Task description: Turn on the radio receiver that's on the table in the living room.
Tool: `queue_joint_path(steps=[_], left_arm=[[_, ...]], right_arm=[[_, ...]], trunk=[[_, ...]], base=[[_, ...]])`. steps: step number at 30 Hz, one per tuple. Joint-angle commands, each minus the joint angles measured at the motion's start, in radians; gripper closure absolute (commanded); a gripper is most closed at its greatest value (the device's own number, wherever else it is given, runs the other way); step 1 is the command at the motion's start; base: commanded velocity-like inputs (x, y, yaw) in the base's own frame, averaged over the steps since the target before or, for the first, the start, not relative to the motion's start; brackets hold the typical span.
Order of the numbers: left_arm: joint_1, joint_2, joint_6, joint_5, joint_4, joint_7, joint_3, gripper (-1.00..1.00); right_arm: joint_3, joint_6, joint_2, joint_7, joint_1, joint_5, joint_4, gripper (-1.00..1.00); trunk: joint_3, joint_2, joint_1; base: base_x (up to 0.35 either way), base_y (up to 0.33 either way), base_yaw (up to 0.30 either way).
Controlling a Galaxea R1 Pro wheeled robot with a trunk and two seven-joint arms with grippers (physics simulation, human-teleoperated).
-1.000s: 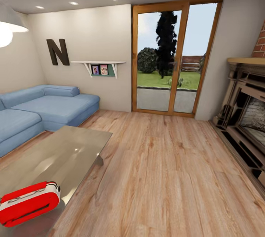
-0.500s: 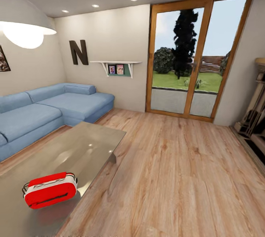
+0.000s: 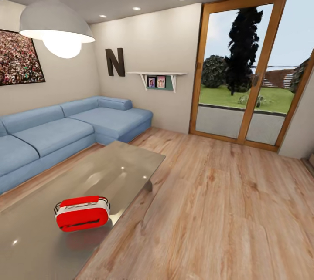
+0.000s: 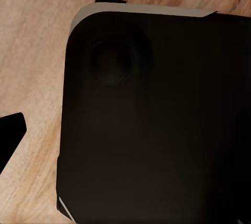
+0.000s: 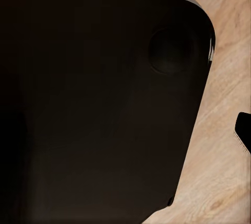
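Observation:
The radio receiver (image 3: pixel 82 213) is a small red box with a white rim band, a thin wire handle and a dark slot on its face. It lies on the glossy grey-taupe table (image 3: pixel 104 171), near the table's right edge, low and left in the head view. The living room has a light wood plank floor (image 3: pixel 218 210) and beige walls. Each wrist view looks down past a large dark rounded body (image 4: pixel 157 119) (image 5: pixel 94 98) onto the floor. A dark tip (image 4: pixel 10 135) (image 5: pixel 244 130) sits at the edge of each wrist picture, too little to tell the jaws' state.
A blue corner sofa (image 3: pixel 56 132) runs behind and left of the table. A pendant lamp (image 3: pixel 56 25) hangs above it, beside a crowd picture (image 3: pixel 19 58). A glass door (image 3: pixel 253 75) stands at the back right, with open plank floor between it and the table.
The whole head view has swung left. The radio and table now sit further right and higher in the picture, the crowd picture has come in, and the fireplace has left the frame.

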Motion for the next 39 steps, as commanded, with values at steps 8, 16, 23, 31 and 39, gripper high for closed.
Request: queue_joint_path(steps=[8, 16, 23, 31, 39], left_arm=[[0.000, 0.000, 0.000, -0.001, 0.000, -0.002, 0.000, -1.00], [0.000, 0.001, 0.000, -0.001, 0.000, -0.003, 0.000, -1.00], [0.000, 0.001, 0.004, -0.002, 0.000, -0.003, 0.000, -1.00], [0.000, 0.001, 0.002, 0.000, 0.000, -0.003, 0.000, -1.00], [0.000, 0.001, 0.002, 0.000, 0.000, -0.003, 0.000, -1.00]], right_arm=[[0.000, 0.000, 0.000, 0.000, 0.000, 0.000, 0.000, -1.00], [0.000, -0.001, 0.002, 0.000, 0.000, 0.000, 0.000, -1.00], [0.000, -0.001, 0.002, 0.000, 0.000, 0.000, 0.000, -1.00], [0.000, 0.000, 0.002, 0.001, 0.000, 0.000, 0.000, -1.00], [0.000, 0.000, 0.002, 0.000, 0.000, 0.000, 0.000, -1.00]], trunk=[[0.000, 0.000, 0.000], [0.000, 0.000, 0.000], [0.000, 0.000, 0.000], [0.000, 0.000, 0.000], [0.000, 0.000, 0.000]], base=[[0.000, 0.000, 0.274], [0.037, 0.000, 0.274], [0.302, 0.000, 0.274], [0.169, 0.000, 0.127], [0.001, 0.000, 0.243]])
